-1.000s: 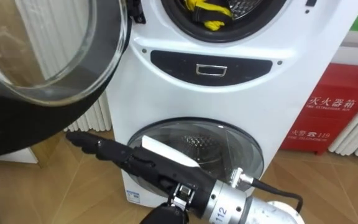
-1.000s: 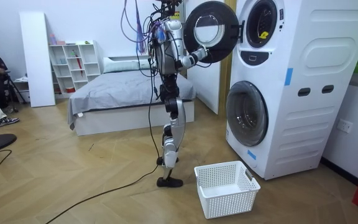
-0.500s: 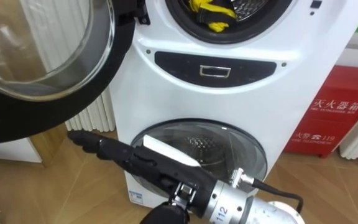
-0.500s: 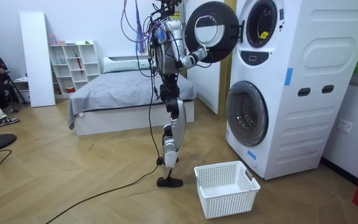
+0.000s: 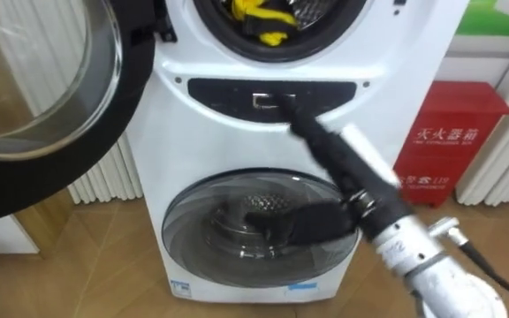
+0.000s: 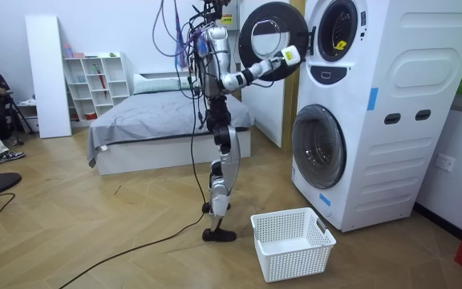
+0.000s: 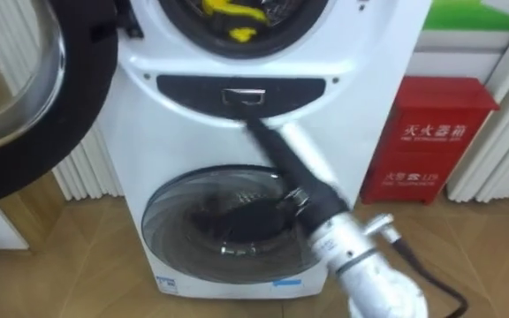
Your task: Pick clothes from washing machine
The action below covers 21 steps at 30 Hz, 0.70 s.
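The right robot hand point(image 5: 343, 168) enters from 5 o'clock. Its dark fingers point(image 5: 306, 131) are extended straight toward 11 o'clock and hold nothing. Behind it is the lower door point(image 5: 210, 221), a round pane of domed glass, which is closed. Above that, a dark oval control panel point(image 5: 219, 93) sits on the smooth white washing machine point(image 5: 175, 141). At 12 o'clock the clothes point(image 5: 253, 9), crumpled bright yellow fabric, lie inside the perforated metal upper drum point(image 5: 316, 9). The upper door point(image 5: 78, 168), black-rimmed glass, stands open at 9 o'clock.
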Available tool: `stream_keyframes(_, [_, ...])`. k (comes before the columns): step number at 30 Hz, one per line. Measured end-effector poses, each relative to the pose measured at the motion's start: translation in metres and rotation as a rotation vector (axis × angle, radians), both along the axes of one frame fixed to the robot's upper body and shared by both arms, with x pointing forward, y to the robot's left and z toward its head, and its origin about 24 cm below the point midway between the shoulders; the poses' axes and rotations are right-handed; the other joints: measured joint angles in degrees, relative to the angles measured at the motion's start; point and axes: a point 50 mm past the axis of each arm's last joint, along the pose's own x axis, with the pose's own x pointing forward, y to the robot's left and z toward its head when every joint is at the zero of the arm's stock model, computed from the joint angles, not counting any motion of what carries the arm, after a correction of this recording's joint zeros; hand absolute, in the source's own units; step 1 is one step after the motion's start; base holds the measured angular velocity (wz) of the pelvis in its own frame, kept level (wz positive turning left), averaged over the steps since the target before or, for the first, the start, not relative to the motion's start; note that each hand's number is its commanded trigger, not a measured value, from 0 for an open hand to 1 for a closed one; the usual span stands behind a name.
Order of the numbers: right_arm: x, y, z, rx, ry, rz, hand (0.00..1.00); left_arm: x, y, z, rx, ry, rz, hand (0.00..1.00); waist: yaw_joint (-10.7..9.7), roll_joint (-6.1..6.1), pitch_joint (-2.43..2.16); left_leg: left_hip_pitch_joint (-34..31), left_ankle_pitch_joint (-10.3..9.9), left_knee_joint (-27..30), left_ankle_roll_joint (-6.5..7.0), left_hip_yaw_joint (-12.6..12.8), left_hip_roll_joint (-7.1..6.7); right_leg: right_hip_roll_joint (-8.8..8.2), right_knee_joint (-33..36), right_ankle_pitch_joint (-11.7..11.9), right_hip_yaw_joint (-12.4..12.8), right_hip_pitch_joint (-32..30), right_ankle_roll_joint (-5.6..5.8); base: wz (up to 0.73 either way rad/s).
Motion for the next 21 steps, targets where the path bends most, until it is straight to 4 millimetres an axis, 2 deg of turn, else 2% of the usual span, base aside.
stream_keyframes(4, [0.011,-0.012,0.013,0.014,-0.072,-0.106,0.0,-0.001,0.003,0.001,0.004,-0.002,0.024,0.0,0.05,-0.56,0.1,0.47,0.0,0.05,0.0,-0.1,-0.09,-0.08,-0.02,-0.1,-0.09,0.54,0.15,0.0])
stream_keyframes(7, [0.015,-0.015,0.018,0.03,-0.096,-0.139,0.0,-0.005,0.004,0.001,0.003,0.007,0.028,0.0,0.1,-1.45,-0.16,0.3,-0.01,0.0,-0.01,-0.26,-0.15,-0.1,-0.08,-0.15,-0.04,0.6,0.2,0.0])
stream_keyframes(10, [0.016,-0.015,0.022,0.038,-0.116,-0.152,0.0,-0.01,0.006,0.001,0.0,0.031,0.043,0.0,0.28,-1.89,-0.21,0.18,-0.01,0.11,-0.01,-0.35,-0.25,-0.17,-0.08,-0.15,-0.06,0.61,0.21,0.0])
stream_keyframes(15, [0.026,-0.013,0.035,0.04,-0.166,-0.157,0.0,-0.004,0.011,0.004,0.009,-0.004,0.081,0.0,0.47,-2.02,-0.1,-0.13,-0.02,0.48,0.0,-0.52,-0.36,-0.28,-0.03,-0.15,-0.28,0.6,0.21,0.01])
stream_keyframes(20, [0.032,-0.017,0.034,0.025,-0.156,-0.173,0.0,0.0,0.014,0.005,0.017,-0.019,0.095,0.0,1.8,-2.29,-0.18,-0.17,-0.01,0.42,0.0,-0.95,-0.36,-0.29,0.15,-0.15,-0.77,0.63,0.22,0.04])
stream_keyframes(21, [0.033,-0.018,0.034,0.019,-0.152,-0.178,0.0,0.001,0.014,0.005,0.019,-0.019,0.095,0.0,2.02,-2.42,0.01,-0.24,-0.01,0.4,0.01,-1.04,-0.36,-0.29,0.15,-0.15,-0.85,0.61,0.22,0.04])
